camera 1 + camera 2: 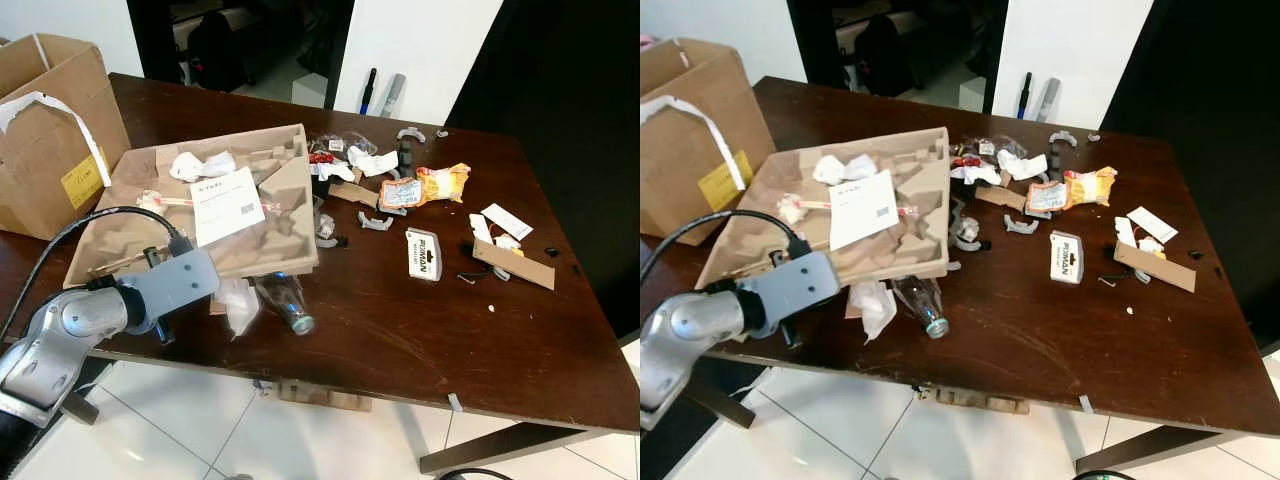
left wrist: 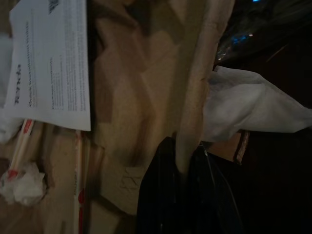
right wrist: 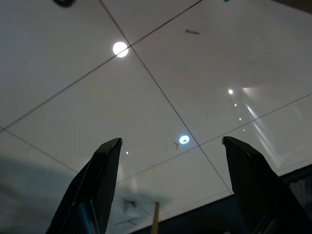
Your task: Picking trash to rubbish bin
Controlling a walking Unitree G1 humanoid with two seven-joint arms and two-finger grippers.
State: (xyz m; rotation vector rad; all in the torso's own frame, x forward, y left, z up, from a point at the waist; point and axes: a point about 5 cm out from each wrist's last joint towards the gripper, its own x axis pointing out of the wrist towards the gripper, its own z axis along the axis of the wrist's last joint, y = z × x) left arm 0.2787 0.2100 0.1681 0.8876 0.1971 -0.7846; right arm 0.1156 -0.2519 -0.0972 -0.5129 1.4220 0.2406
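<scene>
I have the left hand [image 2: 187, 168] pinching the near rim of the moulded pulp tray [image 1: 270, 200], which lies at the tabletop's [image 1: 420, 340] near left edge with a white leaflet [image 1: 226, 203] and crumpled tissues on it. A plastic bottle [image 1: 285, 300] and white wrapper [image 1: 238, 303] lie just beside that rim. The right hand [image 3: 170, 190] hangs spread over the tiled floor [image 3: 195, 73].

We read "FIXMAN" on the small white box [image 1: 1065, 256], at three o'clock from the printed sheet [image 1: 862, 208], whose print is too small to read.
</scene>
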